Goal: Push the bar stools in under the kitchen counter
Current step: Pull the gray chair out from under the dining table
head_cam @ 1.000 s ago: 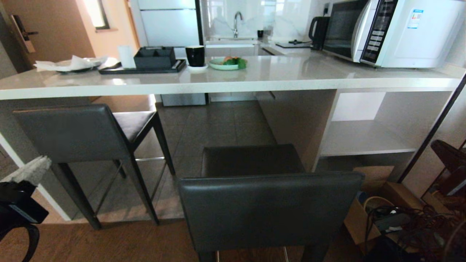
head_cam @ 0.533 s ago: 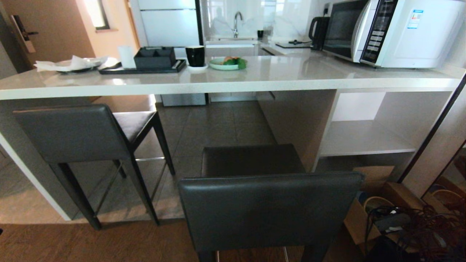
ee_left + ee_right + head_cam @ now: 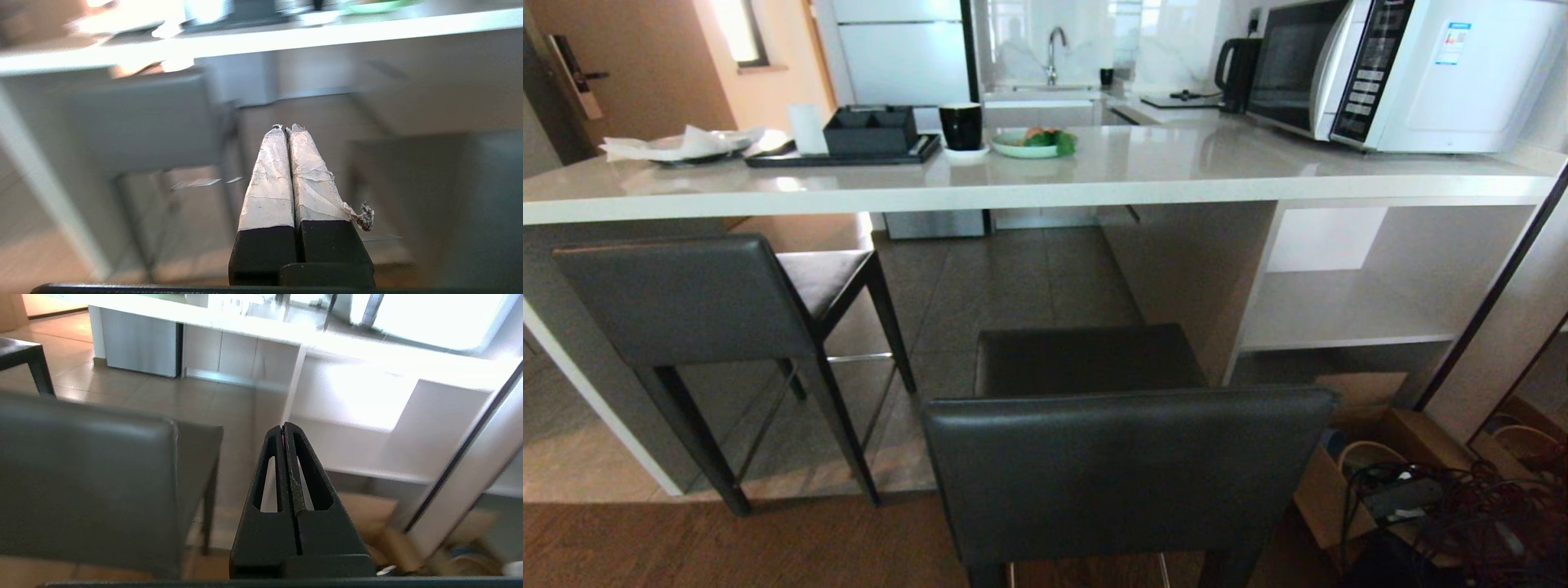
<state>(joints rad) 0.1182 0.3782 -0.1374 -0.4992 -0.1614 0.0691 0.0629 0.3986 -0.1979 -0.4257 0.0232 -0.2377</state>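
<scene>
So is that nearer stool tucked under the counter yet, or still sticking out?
Still out. The nearer stool stands wholly clear of the counter edge, seat and backrest both on the near side, upright.

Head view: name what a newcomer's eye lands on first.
The nearer bar stool fills the foreground, its dark backrest facing the camera, standing out from the kitchen counter. The second bar stool sits left, partly under the counter edge. A big white microwave occupies the countertop's right end.
</scene>
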